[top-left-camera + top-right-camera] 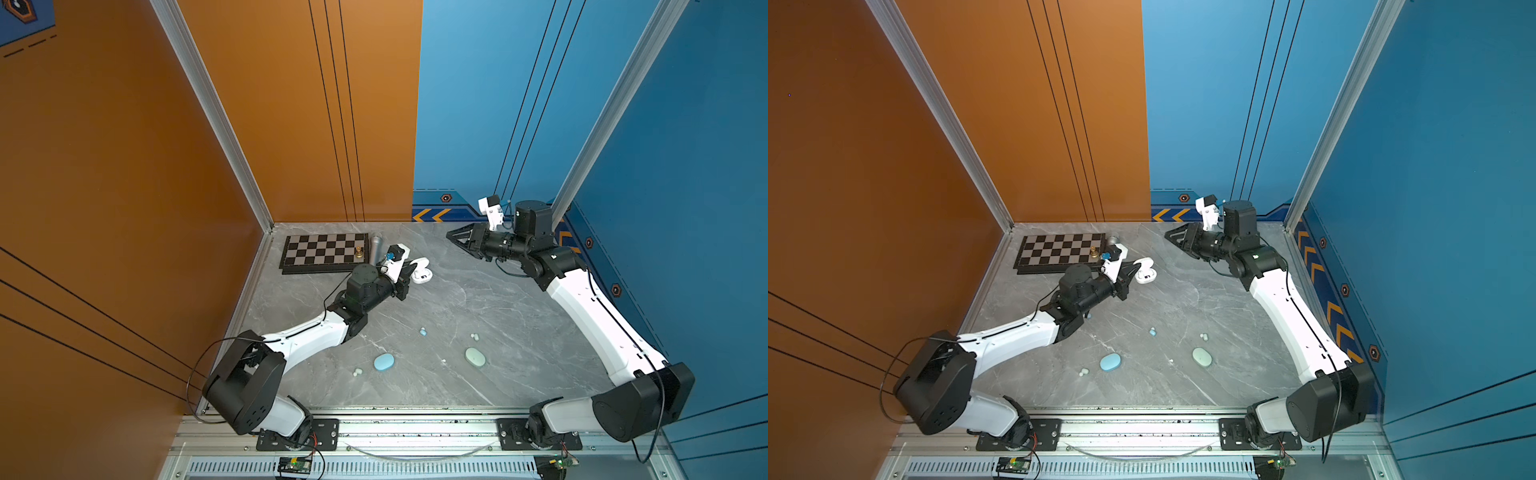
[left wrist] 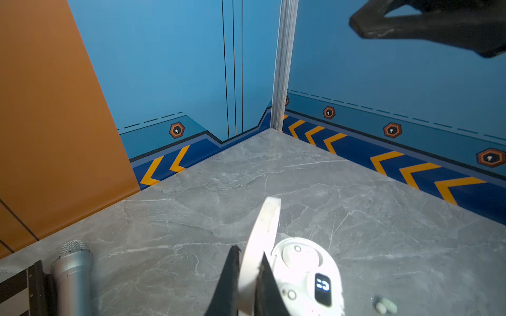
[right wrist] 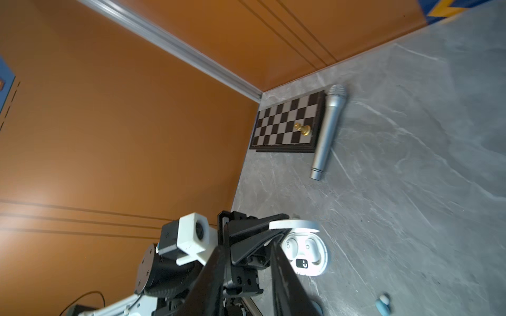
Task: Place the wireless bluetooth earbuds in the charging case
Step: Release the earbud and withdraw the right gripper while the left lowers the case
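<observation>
Grey marble, so what's on the table (image 1: 478, 299)? (Jo)

Open white charging case (image 1: 422, 272), but held up well above it. Blue case (image 1: 383, 361) and green case (image 1: 475, 357) are closed, nearer the arm bases. Loose earbuds (image 1: 474, 336) lie around those two, well apart from the white one. (Ravi)

State of the left gripper (image 2: 249, 254)? (Jo)

Clamped on the case's raised lid (image 2: 264, 227), one finger on each face. Only the left wrist view shows that cleanly; in both top views the fingers just overlap the case. Same view shows the lit display (image 2: 323, 287) on the base, plus pale buds (image 2: 386, 306) on the table below it that I can't pick out from above. (Ravi)

And the right gripper (image 1: 449, 235)? (Jo)

Raised near the back wall, well apart from the case, pointing toward it. From above, the fingers seem to meet at the tips. Right wrist view shows them slightly parted with nothing between. That view also gives the microphone (image 3: 327, 131) at full length alongside the chessboard, and a gold chess piece (image 3: 302, 129) at the board's edge. From above, the left wrist hides part of the mic. Can't tell whether any bud sits in the case wells. (Ravi)
</observation>
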`<state>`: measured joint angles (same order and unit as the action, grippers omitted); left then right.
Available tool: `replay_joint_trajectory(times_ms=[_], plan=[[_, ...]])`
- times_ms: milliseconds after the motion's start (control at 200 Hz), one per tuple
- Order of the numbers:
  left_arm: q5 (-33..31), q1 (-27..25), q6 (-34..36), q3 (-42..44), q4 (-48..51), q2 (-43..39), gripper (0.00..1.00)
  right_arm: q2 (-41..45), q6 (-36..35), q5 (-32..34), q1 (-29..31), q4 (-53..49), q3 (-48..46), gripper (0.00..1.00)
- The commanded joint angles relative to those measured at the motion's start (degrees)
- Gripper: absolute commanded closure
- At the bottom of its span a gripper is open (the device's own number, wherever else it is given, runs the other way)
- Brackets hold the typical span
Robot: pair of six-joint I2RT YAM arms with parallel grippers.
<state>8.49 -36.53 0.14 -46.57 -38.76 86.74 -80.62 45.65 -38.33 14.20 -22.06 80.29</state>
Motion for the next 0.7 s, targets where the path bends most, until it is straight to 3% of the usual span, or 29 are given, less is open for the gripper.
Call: replay_joint_trajectory(times_ms=[0, 135, 235, 696], plan=[[-3.31, -1.82, 2.95, 0.77, -4.83, 4.82, 1.00, -0.99, 6.02, 9.31, -3.08, -10.78, -4.08, 0.68], [-5.05, -4.01, 2.08, 0.80, -11.24, 12.16, 1.00, -3.88, 7.35, 14.96, -5.70, -20.43, -5.74, 0.68], [-7.21, -5.51, 0.85, 0.76, -15.80, 17.03, 1.00, -6.17, 6.94, 15.65, -6.19, -22.82, -5.98, 0.68], [-14.60, -9.26, -1.77, -0.98, -20.68, 28.76, 0.99, -16.88, 4.01, 7.78, -7.97, -24.48, -1.83, 0.68]])
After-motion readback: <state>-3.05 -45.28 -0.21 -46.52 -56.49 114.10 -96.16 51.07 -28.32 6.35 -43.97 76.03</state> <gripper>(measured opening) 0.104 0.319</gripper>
